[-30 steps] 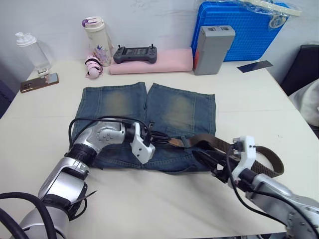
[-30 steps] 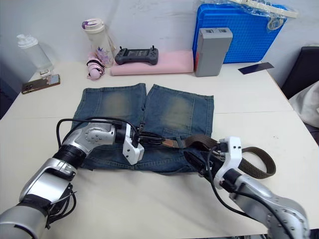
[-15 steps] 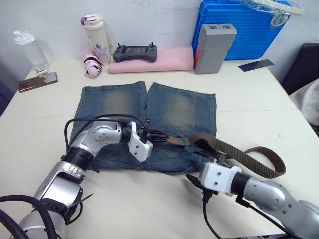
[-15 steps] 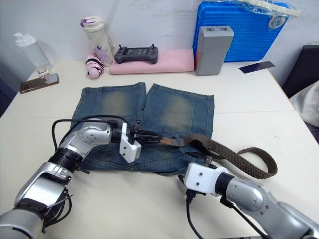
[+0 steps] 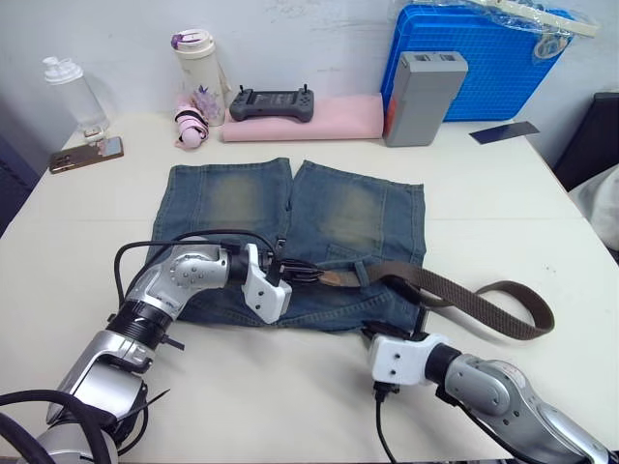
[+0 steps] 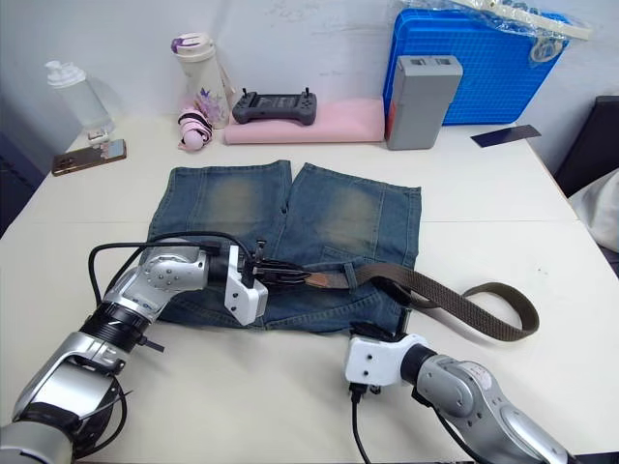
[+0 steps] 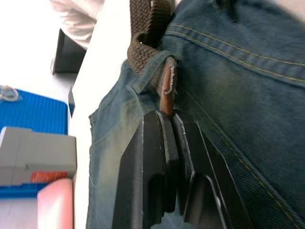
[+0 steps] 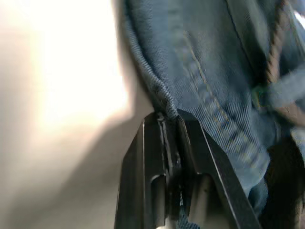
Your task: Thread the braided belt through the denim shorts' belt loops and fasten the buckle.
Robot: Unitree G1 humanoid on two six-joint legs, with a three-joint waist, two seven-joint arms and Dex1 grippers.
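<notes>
The faded denim shorts (image 5: 290,237), twill-woven with yellowish worn patches, lie flat on the pale surface (image 5: 503,203). The braided belt (image 5: 464,295), a dark brown woven strap, runs from the waistband through 1 belt loop (image 7: 152,76) and curls in a loop off to the right. The left hand (image 7: 167,117) pinches the belt's smooth tan leather tip. The right hand (image 8: 167,117) is clamped on the stitched waistband edge of the shorts.
</notes>
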